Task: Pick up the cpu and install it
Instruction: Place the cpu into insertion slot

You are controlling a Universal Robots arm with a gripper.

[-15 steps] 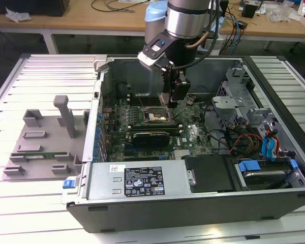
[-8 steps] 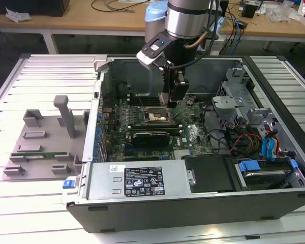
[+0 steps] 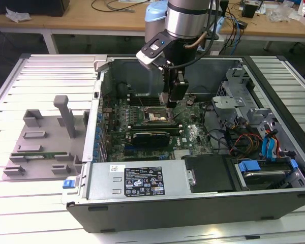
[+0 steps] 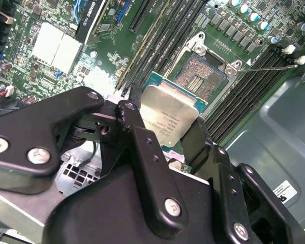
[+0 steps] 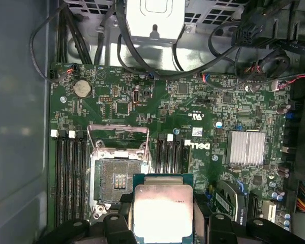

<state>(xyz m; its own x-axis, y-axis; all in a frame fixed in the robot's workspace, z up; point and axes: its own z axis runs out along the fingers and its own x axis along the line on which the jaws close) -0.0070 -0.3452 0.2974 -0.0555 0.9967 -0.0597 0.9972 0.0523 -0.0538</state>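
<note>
Between the fingers (image 4: 133, 127) of the pincer (image 4: 165, 127), the cpu (image 4: 170, 117) is being pinched by two opposite edges and is hanging clear of the board (image 5: 193, 101), inside the open case (image 3: 142, 203).

The pick-up looks done, since the chip is riding in the pincer's grip and nothing is resting under it. The install is not: below and just ahead of the pincer the socket (image 5: 119, 178) is lying bare, its contact field showing, with its frame (image 5: 119, 134) standing tipped up out of the way. In the first wrist view the cpu (image 5: 162, 211) is sitting just beside the socket rather than squarely over it, though the camera's angle may be adding to that offset.

The chip is lying flat, level with the board, its silver top facing up toward the arm and its underside facing the board. Being square, it is showing no real long axis; its edges are running roughly parallel to the socket's sides.
</note>
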